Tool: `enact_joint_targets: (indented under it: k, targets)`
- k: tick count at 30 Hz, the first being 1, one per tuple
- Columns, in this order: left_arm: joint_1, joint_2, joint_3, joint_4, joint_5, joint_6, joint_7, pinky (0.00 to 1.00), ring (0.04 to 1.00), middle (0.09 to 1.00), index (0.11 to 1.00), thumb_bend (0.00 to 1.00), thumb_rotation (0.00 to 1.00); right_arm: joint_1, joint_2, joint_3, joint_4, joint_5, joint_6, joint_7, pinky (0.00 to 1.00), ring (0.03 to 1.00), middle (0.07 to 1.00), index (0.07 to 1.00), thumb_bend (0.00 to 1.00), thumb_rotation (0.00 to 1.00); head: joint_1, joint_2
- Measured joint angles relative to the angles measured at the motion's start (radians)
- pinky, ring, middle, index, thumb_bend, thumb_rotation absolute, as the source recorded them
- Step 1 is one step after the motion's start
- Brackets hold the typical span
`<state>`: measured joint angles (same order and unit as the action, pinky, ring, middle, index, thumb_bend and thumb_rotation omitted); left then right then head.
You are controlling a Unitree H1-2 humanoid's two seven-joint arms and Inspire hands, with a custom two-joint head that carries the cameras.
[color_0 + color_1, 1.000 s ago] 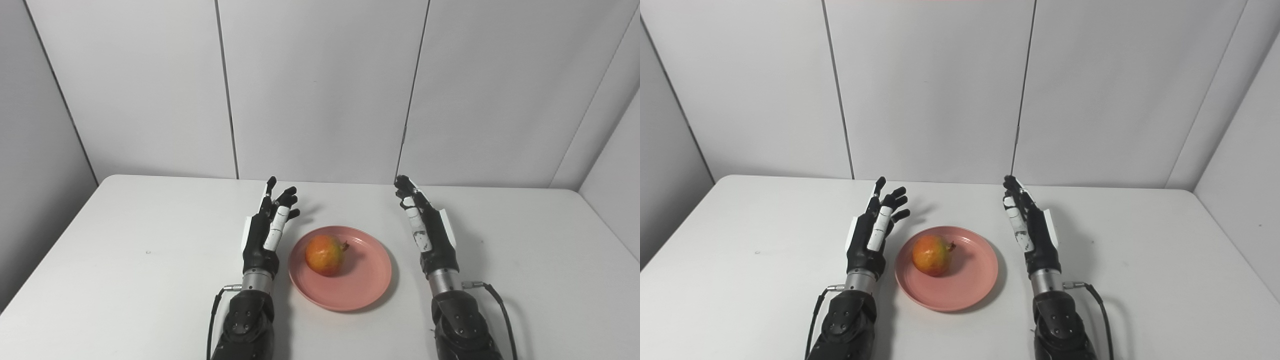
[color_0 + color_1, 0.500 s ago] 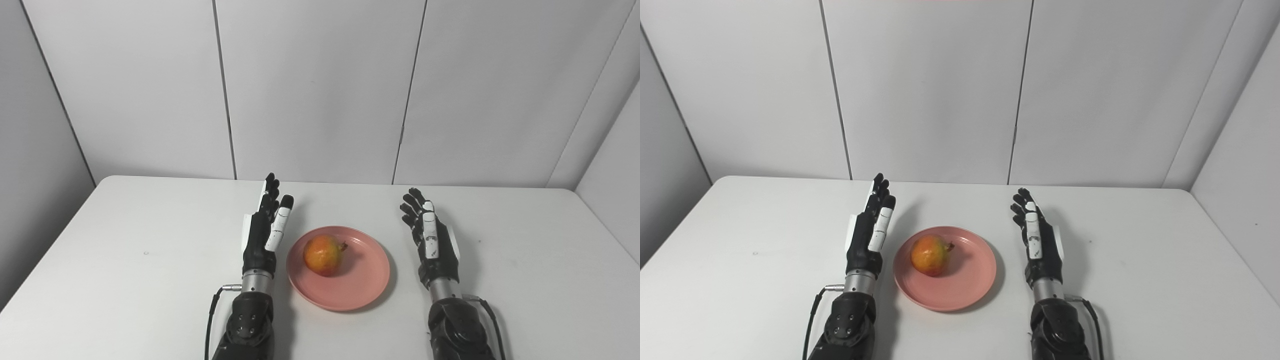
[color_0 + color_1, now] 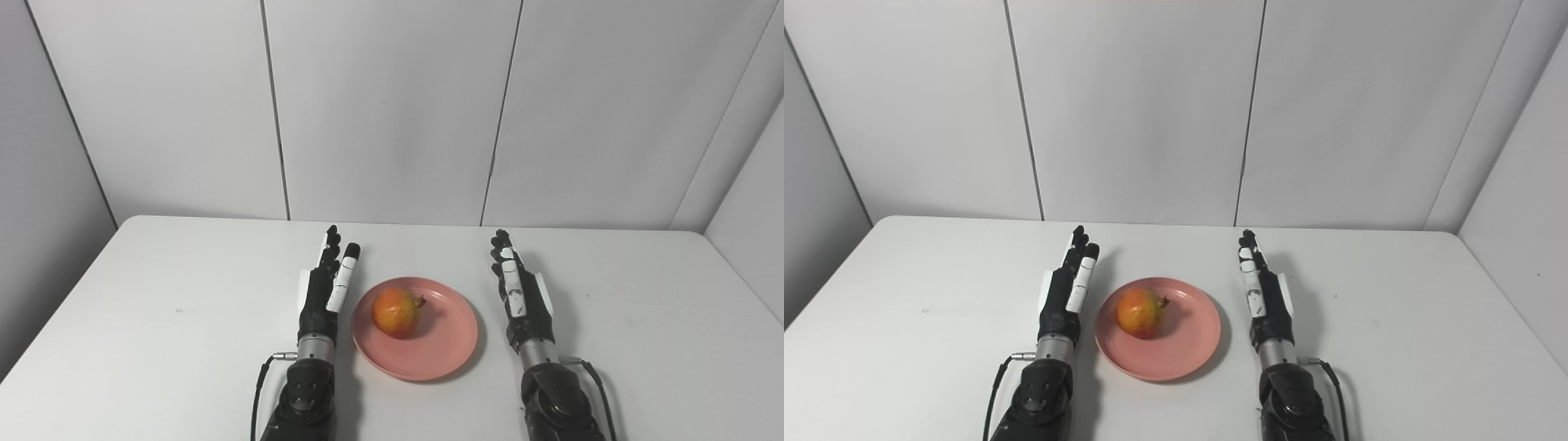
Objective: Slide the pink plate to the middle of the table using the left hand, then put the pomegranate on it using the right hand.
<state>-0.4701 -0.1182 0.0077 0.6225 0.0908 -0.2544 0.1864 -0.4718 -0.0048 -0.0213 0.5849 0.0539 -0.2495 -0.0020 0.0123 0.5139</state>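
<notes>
1. The pomegranate point(image 3: 397, 312) is lying on its side on the pink plate point(image 3: 450, 343), sitting in the left half of the dish, with its small dark crown pointing to the right and slightly away from the robot. Its crown-to-base axis is running roughly across the table, left to right.
2. The pink plate is resting flat near the middle of the white table point(image 3: 153, 318), between the two hands and toward the near edge.
3. The two head views are showing nearly the same scene. In the right eye view the plate is sitting further left in the picture, and more of the grey side wall point(image 3: 1519, 153) on the right is showing; in the left eye view more of the left wall is showing.
4. The left hand point(image 3: 321, 291) is standing edge-on just beside the plate's left rim, fingers stretched out straight and pointing away from the robot, holding nothing. Whether it is touching the rim cannot be told.
5. The right hand point(image 3: 520, 294) is hovering or resting a little apart from the plate's right rim, fingers likewise extended and close together, empty, palm facing inward toward the plate.
</notes>
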Motion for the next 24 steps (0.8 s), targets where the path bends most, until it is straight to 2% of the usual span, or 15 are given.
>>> enact_joint_targets:
  k: [5, 14, 20, 24]
  targets:
    - [0.0, 0.0, 0.004, 0.0, -0.017, 0.001, -0.004, 1.0, 1.0, 1.0, 0.999, 0.89, 1.0, 0.0, -0.007, 0.02, 0.0, -0.012, 0.005, 0.014, 1.0, 1.0, 1.0, 1.0, 0.88, 1.0, 0.0, 0.005]
    - [0.0, -0.001, 0.008, 0.002, -0.057, 0.004, -0.011, 1.0, 1.0, 1.0, 1.0, 0.89, 1.0, -0.002, -0.008, 0.003, -0.001, 0.043, 0.067, 0.047, 1.0, 1.0, 1.0, 1.0, 0.93, 1.0, 0.0, -0.003]
    - [0.002, -0.002, 0.009, 0.005, -0.073, -0.01, -0.022, 1.0, 1.0, 1.0, 1.0, 0.9, 0.99, -0.002, -0.008, -0.005, -0.009, 0.054, 0.096, 0.058, 1.0, 1.0, 1.0, 1.0, 0.92, 1.0, -0.005, -0.018]
    - [0.003, -0.003, 0.009, 0.013, -0.078, -0.034, -0.026, 1.0, 1.0, 1.0, 1.0, 0.91, 0.99, 0.0, -0.003, -0.033, -0.01, 0.083, 0.098, 0.055, 1.0, 1.0, 1.0, 1.0, 0.9, 1.0, -0.003, -0.015]
